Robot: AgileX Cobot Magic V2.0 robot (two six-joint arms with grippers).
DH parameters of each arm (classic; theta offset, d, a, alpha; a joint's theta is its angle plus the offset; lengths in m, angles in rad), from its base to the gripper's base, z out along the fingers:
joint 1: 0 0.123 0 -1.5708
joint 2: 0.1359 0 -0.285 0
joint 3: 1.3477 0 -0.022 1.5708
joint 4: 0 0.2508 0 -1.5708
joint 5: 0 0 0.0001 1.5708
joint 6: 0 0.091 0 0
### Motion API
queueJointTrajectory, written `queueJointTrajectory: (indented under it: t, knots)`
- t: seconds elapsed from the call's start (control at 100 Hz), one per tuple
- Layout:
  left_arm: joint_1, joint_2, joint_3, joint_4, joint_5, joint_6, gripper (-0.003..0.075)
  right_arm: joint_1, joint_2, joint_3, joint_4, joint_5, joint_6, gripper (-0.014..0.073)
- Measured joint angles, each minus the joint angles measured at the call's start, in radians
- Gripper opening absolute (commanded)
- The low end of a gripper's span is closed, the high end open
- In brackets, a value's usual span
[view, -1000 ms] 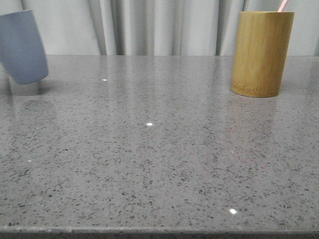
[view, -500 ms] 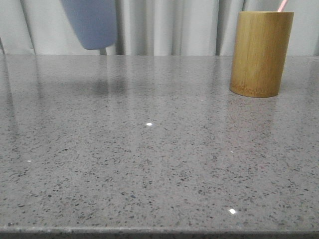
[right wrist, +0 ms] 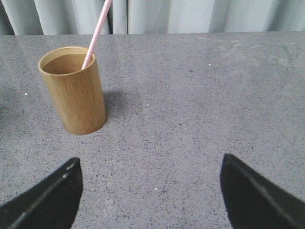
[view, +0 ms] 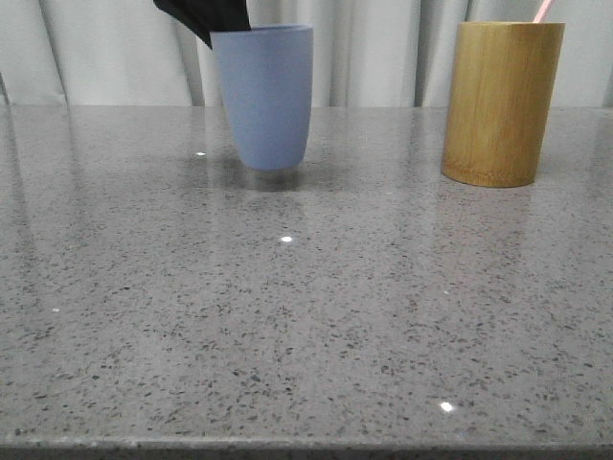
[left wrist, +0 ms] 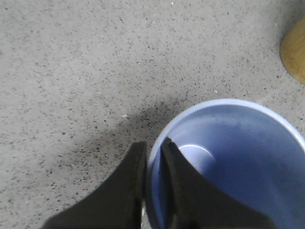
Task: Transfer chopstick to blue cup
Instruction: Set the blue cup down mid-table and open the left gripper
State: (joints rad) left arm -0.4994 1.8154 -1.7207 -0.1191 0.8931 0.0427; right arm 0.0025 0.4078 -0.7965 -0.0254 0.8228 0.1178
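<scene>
Grey speckled table (view: 287, 316), blue cup (view: 263, 96) left of bamboo holder (view: 501, 101).
Left gripper (left wrist: 153, 149) pinches the cup's rim; right gripper (right wrist: 150, 191) gapes wide, empty; chopstick (right wrist: 96, 32) in holder.

Grey speckled table (right wrist: 200, 105) — stone-like surface, pale curtain (right wrist: 190, 14) along its far edge. Bamboo cup (right wrist: 75, 90) — yellow-brown cylinder, upright on the table, open top. Chopstick (right wrist: 97, 32): thin, pale pink, lower end inside the bamboo cup, leaning against its rim, upper end running out of frame. Right gripper (right wrist: 150, 195): two dark fingers (right wrist: 45, 198) spread wide apart, nothing between them, well apart from the bamboo cup.
</scene>
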Motion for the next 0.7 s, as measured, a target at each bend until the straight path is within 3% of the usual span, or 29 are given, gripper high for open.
queueJointTrajectory:
  t: [0.58,0.7]
  knots:
    - [-0.005,0.032,0.000,0.006,0.008,0.000,-0.0018,0.000,0.000,0.000,0.000,0.000,0.000,0.0592]
    - [-0.005,0.032,0.000,0.007,0.008,0.000,0.0041,0.000,0.000,0.000,0.000,0.000,0.000,0.0592]
